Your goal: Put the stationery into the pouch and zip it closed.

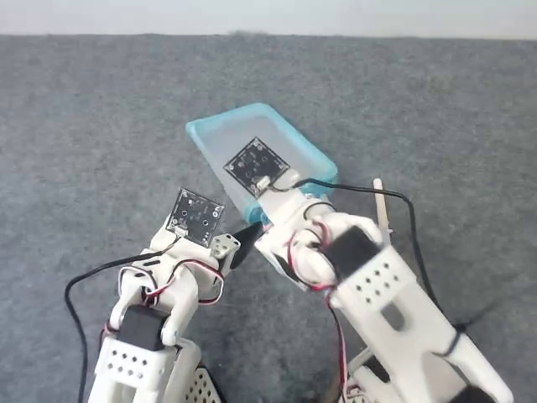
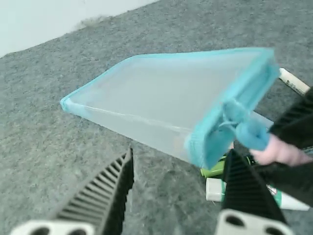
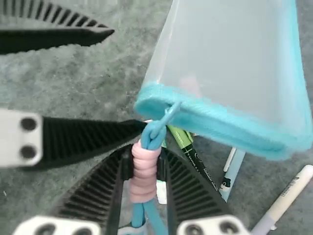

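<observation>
Nearest to us, the right tool [image 3: 145, 159] is clamped on the pink zipper pull [image 3: 143, 171], whose blue cord [image 3: 156, 129] ties it to the zip corner of the pouch [image 3: 230, 63]. Just beside it the left tool [image 2: 181, 164] stands with its jaws spread wide and empty, short of the pouch's zip end. Under that end lies the stationery [image 2: 215, 171], all of it outside the pouch: a green highlighter [image 3: 182, 139], a pale blue pen [image 3: 234, 171] and a white marker [image 3: 286, 196] on the grey bench [image 1: 101, 126]. The pouch stretches away beyond them, and we see nothing through its clear wall. We cannot tell how far the zip is open. Our worry is that nothing holds the pouch body: a tug on the pull would likely drag or swing the whole pouch instead of running the zip, and could sweep the stationery aside. The pull may also slip from the ribbed jaws, and the two tools sit close enough to collide.
</observation>
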Available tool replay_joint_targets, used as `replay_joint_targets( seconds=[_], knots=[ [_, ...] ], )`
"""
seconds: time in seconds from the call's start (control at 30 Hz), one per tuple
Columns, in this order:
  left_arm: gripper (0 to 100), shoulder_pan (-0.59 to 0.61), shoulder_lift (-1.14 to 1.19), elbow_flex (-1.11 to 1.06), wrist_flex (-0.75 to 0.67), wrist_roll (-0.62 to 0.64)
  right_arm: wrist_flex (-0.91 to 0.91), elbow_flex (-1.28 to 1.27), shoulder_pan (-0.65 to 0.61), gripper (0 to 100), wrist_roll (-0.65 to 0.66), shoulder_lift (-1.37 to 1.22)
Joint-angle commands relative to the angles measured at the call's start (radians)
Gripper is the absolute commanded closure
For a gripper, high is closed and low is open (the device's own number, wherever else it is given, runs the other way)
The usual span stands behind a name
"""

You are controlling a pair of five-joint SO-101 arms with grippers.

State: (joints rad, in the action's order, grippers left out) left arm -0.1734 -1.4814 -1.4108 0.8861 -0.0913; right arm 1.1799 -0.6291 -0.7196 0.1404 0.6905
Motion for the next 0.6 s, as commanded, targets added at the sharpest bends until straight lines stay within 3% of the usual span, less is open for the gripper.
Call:
replay_joint_targets(
  seconds=[0.0,0.27,0.57],
  knots=[
    [72,-0.006,0.014,0.001,-0.043,-0.003,0.041,0.068,-0.016,99.2,0.055,0.119],
    [75,-0.005,0.012,-0.024,-0.089,-0.005,0.102,0.051,-0.012,99.2,0.100,0.151],
    [75,-0.005,0.011,-0.022,-0.089,-0.003,0.042,-0.103,-0.010,99.2,0.158,0.142]
  ],
)
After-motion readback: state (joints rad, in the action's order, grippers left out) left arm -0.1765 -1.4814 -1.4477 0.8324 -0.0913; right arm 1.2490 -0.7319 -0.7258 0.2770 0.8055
